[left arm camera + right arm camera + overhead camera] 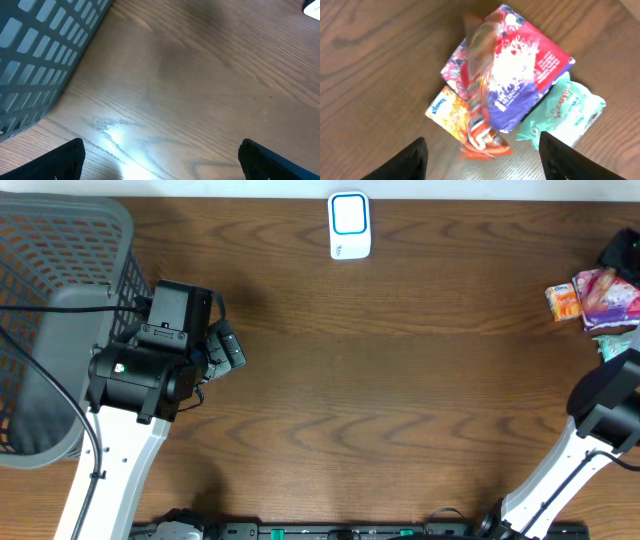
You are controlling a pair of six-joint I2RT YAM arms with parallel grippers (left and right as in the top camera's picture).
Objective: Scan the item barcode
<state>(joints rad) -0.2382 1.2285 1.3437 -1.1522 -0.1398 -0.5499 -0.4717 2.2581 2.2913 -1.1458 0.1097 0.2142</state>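
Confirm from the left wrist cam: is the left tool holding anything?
No, the left tool stands open with only bare table between its fingers, and the basket sits off to one side.

- Bench (pixel 380 380): brown wood-grain top carrying everything in view; a bright glare patch shows in the left wrist view (pixel 200 90).
- Basket (pixel 70 255): grey plastic with lattice walls, standing at the bench's far left edge; its wall fills the left wrist view's upper left corner (pixel 40 55).
- Cable (pixel 60 308): black, crossing over the basket.
- Dark strip (pixel 330 532): along the bench's near edge; detail too small to tell.
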